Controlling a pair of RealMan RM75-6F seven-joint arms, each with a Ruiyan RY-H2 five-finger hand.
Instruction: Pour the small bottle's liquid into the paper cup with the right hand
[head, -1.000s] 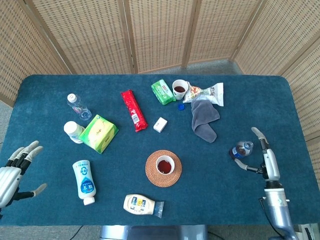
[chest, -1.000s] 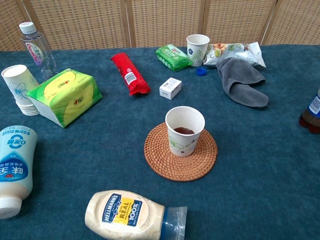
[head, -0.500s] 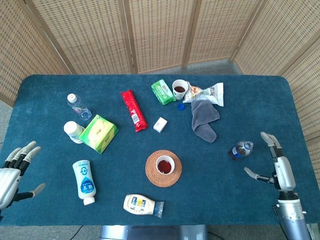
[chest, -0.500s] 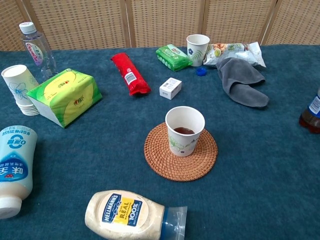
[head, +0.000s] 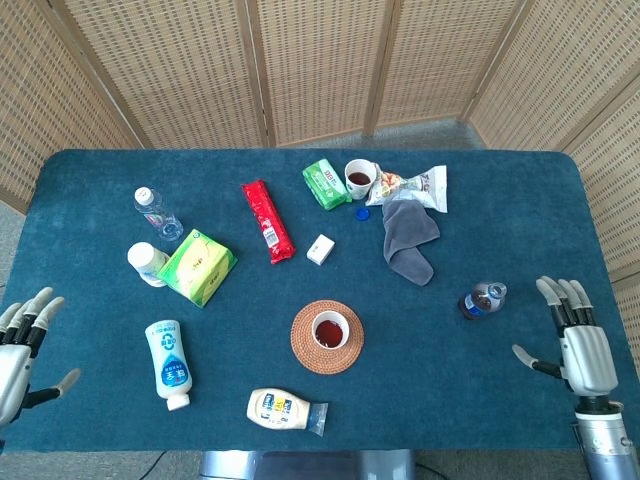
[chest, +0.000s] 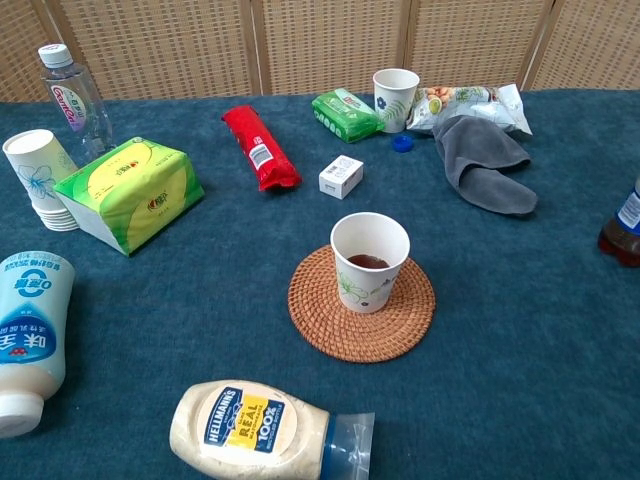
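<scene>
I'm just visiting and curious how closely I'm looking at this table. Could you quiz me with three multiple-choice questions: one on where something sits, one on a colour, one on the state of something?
1. Where does the paper cup with dark liquid stand?
A. on the woven coaster
B. on the grey cloth
C. on the tissue pack

2. What colour is the long snack packet?
A. yellow
B. red
C. white

3. What is the right hand doing?
A. gripping the small bottle
B. open, apart from the bottle
C. pressing the cup

Answers: 1 A, the cup sits in the coaster's middle. 2 B, it is plainly red. 3 B, its fingers are spread and bare table lies between it and the bottle.
</scene>
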